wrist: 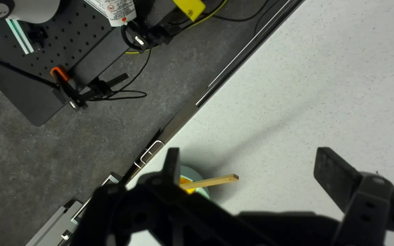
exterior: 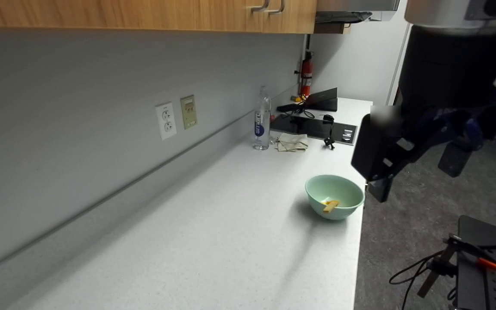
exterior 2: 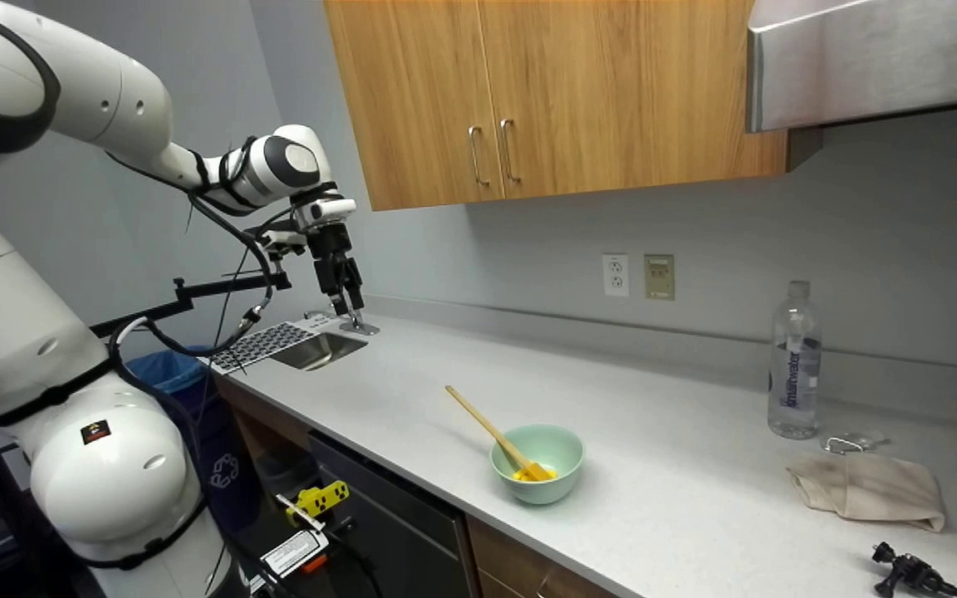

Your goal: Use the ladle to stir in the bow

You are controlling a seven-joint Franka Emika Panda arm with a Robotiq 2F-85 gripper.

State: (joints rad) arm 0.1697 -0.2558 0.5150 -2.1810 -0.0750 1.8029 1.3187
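Black two-fingered claw (exterior 2: 348,304) of mine, at left in an exterior view: raised above the white speckled tabletop (exterior 2: 653,465), spread wide. Rightward, thin straight-handled tan wooden ladle (exterior 2: 487,423), tilted over the rim of a round mint-green bowl (exterior 2: 541,496), scoop end inside among yellow contents (exterior 2: 521,476). Well right, I note a clear upright water bottle (exterior 2: 794,374), folded beige cloth (exterior 2: 877,494) near it.

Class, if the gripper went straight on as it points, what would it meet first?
Most likely the white countertop: the open gripper faces it in the wrist view. The ladle's handle looks close, though, and depth is unclear.
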